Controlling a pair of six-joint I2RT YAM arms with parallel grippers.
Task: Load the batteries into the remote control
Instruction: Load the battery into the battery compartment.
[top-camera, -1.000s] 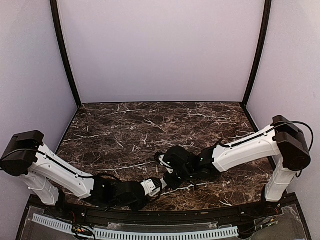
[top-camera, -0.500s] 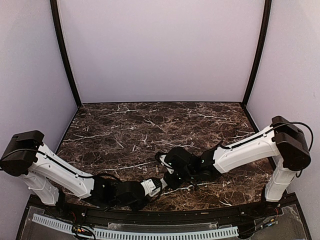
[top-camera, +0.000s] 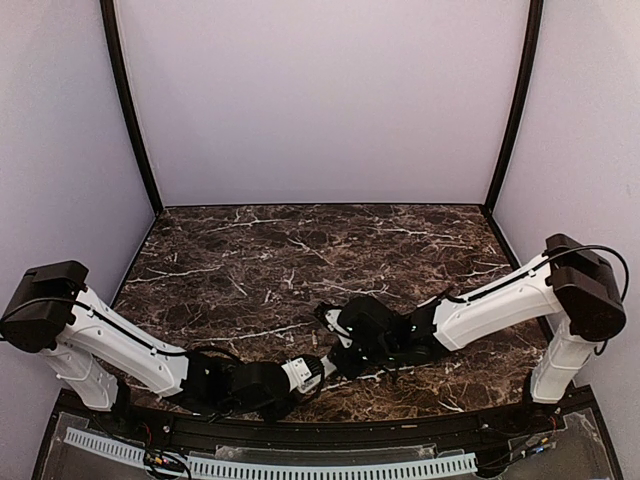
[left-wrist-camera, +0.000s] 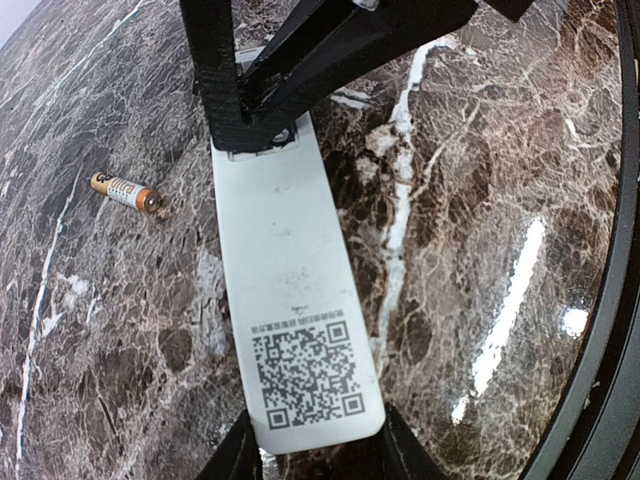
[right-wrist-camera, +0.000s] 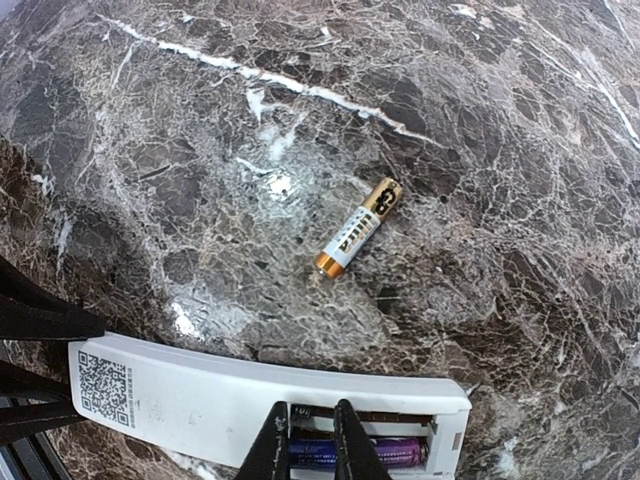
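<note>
The white remote control (left-wrist-camera: 285, 290) lies back up with a QR code near its end. My left gripper (left-wrist-camera: 315, 440) is shut on that end. In the right wrist view the remote (right-wrist-camera: 200, 400) has its battery recess open, with one bluish-purple battery (right-wrist-camera: 400, 452) lying in it. My right gripper (right-wrist-camera: 312, 435) is nearly shut, its tips down in the recess on that battery; it also shows in the left wrist view (left-wrist-camera: 260, 110) at the remote's far end. A second battery (right-wrist-camera: 360, 227), gold and white, lies loose on the table beside the remote, also in the left wrist view (left-wrist-camera: 125, 191).
Both grippers meet low over the dark marble table (top-camera: 300, 260) near its front middle. The black front rim (left-wrist-camera: 610, 330) runs close in front of my left gripper. Lilac walls stand on three sides.
My right arm has shifted slightly right and lowered at the remote's recess. The left arm and the remote have stayed put.
</note>
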